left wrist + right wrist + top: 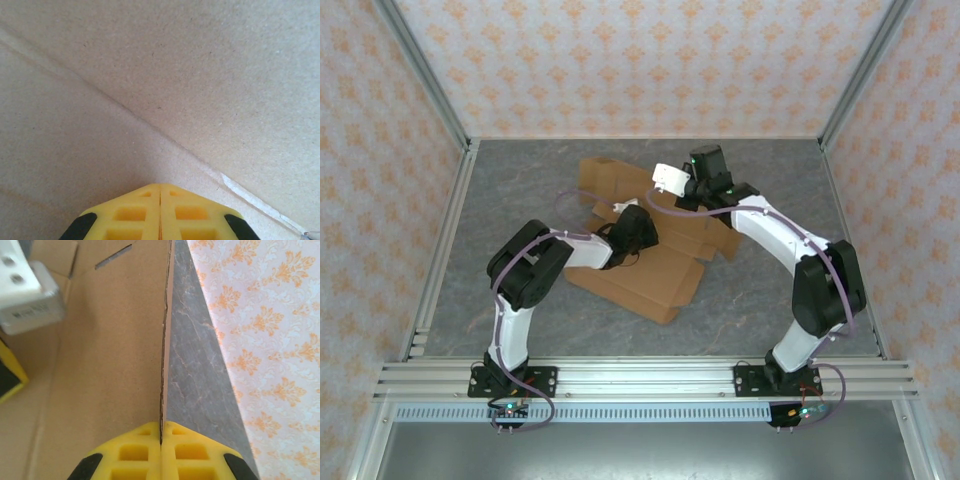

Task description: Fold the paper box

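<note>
The paper box (650, 285), a plain brown corrugated cardboard sheet with flaps, lies at the middle of the grey marbled counter (520, 190). The left tool (160, 189) has its yellow fingers (130, 214) pressed together with nothing between them, close over a creased panel. The right tool (161, 429) is clamped on the thin edge of a raised panel at the sheet's far side.

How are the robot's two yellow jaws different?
On the left gripper the jaws are shut on nothing, facing a flat face of the box; on the right gripper they pinch its thin edge. The left sits over the box's middle, the right nearer its far edge. Both are yellow and shut.
</note>
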